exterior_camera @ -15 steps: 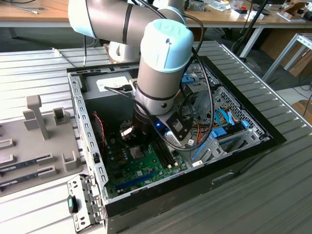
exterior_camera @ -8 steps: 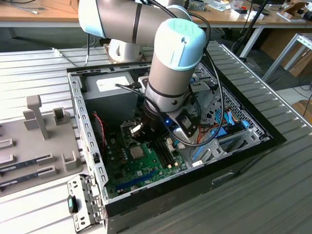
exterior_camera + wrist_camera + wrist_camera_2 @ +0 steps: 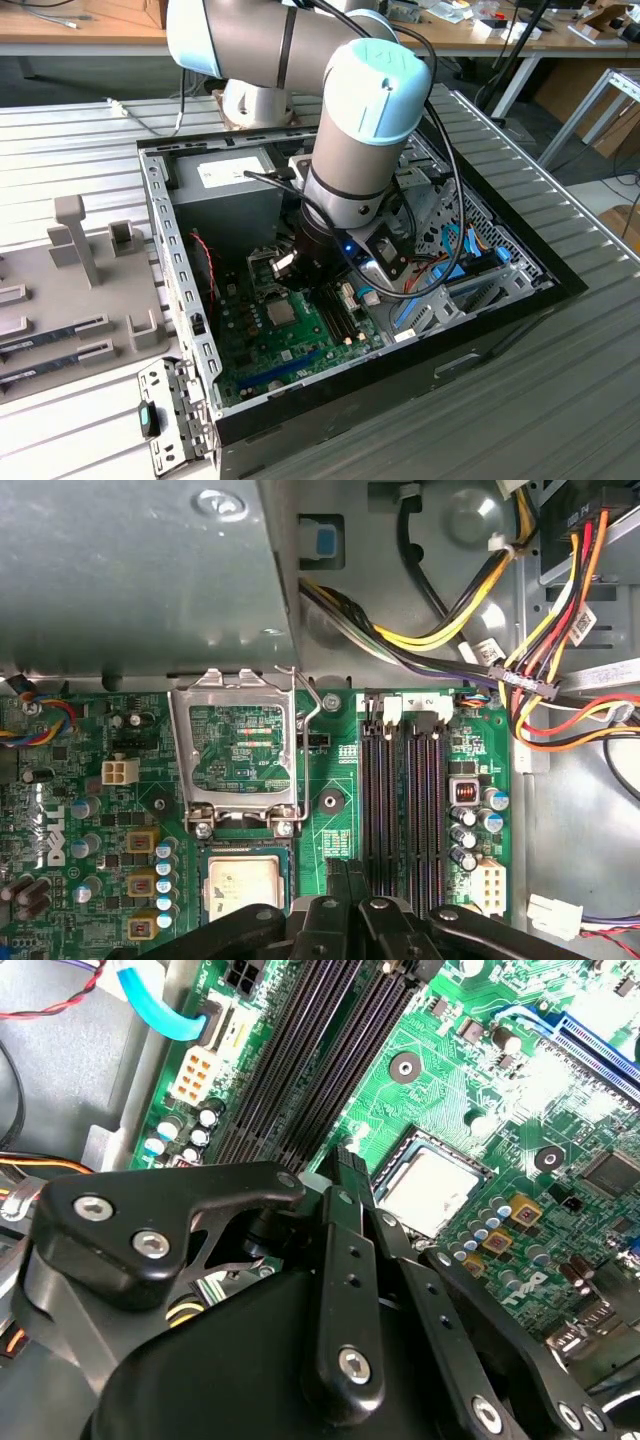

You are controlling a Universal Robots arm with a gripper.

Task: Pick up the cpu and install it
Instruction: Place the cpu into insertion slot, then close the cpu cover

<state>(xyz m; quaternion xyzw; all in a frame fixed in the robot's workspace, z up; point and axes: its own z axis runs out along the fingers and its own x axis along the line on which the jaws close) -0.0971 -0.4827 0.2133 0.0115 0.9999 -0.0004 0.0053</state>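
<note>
Cpu (image 3: 247, 885) sits in its socket at lower centre of the first wrist view, load plate (image 3: 240, 750) raised behind it, memory slots (image 3: 400, 800) beside; end effector (image 3: 350, 1175) narrow, holding nothing.

A ribbed grey metal table (image 3: 560, 330) carries the open computer case (image 3: 170, 260) and a grey fixture tray (image 3: 60, 300).

"DELL" legible, white label (image 3: 225, 172) on power supply (image 3: 228, 208), white lettering (image 3: 55, 825) on motherboard (image 3: 340, 835)
</note>
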